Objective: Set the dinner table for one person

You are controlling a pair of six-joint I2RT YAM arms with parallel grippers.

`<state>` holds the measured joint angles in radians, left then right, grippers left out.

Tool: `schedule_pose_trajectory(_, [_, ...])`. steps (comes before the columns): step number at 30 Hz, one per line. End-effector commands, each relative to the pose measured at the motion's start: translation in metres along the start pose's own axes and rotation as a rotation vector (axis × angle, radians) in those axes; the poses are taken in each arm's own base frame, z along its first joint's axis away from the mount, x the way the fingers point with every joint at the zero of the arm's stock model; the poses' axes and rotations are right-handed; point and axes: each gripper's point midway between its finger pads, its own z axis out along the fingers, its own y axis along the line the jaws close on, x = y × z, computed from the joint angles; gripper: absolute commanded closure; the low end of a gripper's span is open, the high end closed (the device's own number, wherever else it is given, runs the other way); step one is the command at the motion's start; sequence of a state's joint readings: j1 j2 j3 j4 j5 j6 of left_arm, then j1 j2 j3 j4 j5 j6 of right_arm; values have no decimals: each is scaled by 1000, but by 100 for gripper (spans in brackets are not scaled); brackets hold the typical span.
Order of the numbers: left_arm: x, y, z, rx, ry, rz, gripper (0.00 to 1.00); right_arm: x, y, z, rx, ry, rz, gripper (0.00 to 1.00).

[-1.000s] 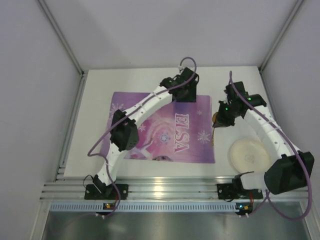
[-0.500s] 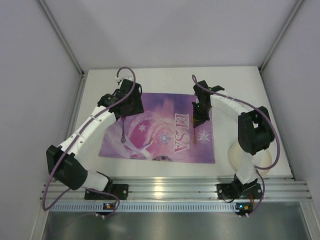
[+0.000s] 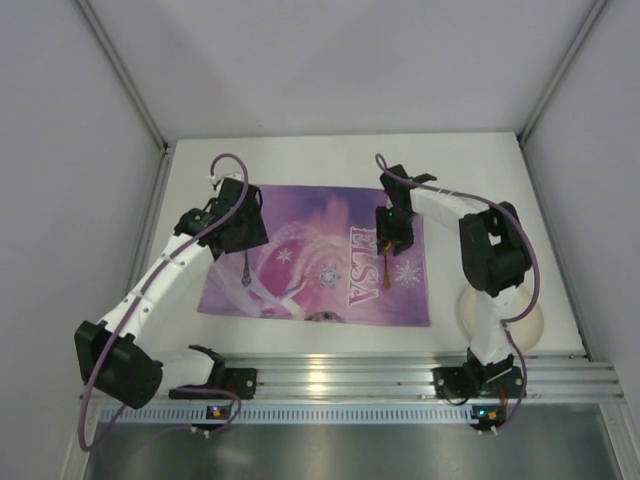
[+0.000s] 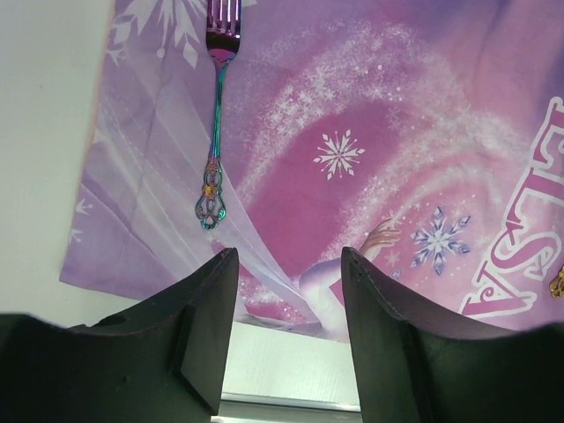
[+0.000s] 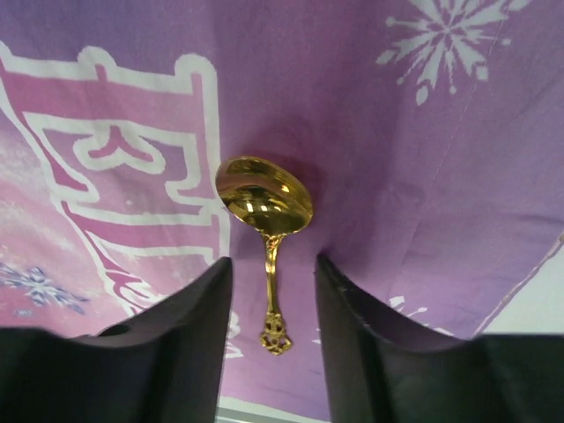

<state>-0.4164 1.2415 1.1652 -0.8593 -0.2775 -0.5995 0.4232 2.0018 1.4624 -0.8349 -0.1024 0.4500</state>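
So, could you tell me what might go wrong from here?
1. The gold spoon lies on the placemat between the right gripper's open fingers, so a skewed retreat could drag it crooked.
2. The plate sits on the dinner table beside the placemat, partly beneath the right arm. Swinging back might knock it.

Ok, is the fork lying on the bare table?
No, the fork lies on the purple placemat, inside its edge.

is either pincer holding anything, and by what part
Nothing: left pincer open, fork on the mat ahead of it; right pincer open, spoon lying free between its jaws.
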Motion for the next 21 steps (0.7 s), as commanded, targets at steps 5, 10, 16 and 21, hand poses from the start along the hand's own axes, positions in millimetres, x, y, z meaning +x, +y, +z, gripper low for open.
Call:
schedule_pose_trajectory(5, [-14, -31, 24, 81, 12, 15, 44, -43, -4, -69, -64, -189, 47, 45])
schedule_pose_trajectory(10, [-20, -67, 53, 174, 48, 13, 45, -66, -48, -139, -78, -353, 154, 37])
schedule_pose_trajectory(16, [-12, -112, 107, 254, 190, 16, 46, -69, -131, -169, 25, -390, 299, 32])
schedule_pose_trajectory(21, [-9, -139, 156, 270, 266, 29, 47, -61, -194, -154, 105, -329, 478, 33])
